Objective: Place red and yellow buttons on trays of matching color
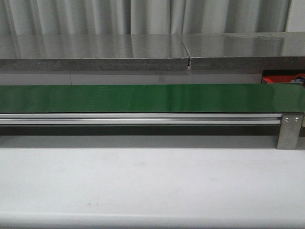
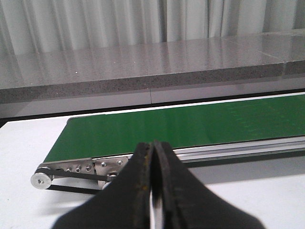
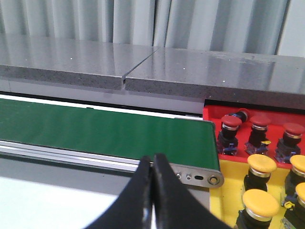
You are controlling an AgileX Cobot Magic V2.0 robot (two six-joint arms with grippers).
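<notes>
Red buttons (image 3: 259,132) are being carried upright on the red tray (image 3: 214,114) and yellow buttons (image 3: 259,202) on the yellow tray (image 3: 224,195), right of the green belt (image 3: 95,131). They are being judged rigid and light, with smooth domed caps; the dark bodies beneath are likely being favoured for grasping. The left gripper (image 2: 152,191) and right gripper (image 3: 151,191) are being held closed and empty.

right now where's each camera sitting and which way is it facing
Front: looks forward over the white table at the green belt; no arm shows.
Left wrist: on the left arm, facing the belt's roller end; the shut left gripper shows.
Right wrist: faces the belt's other end, red tray and yellow tray; shut right gripper.
All share the belt.
</notes>
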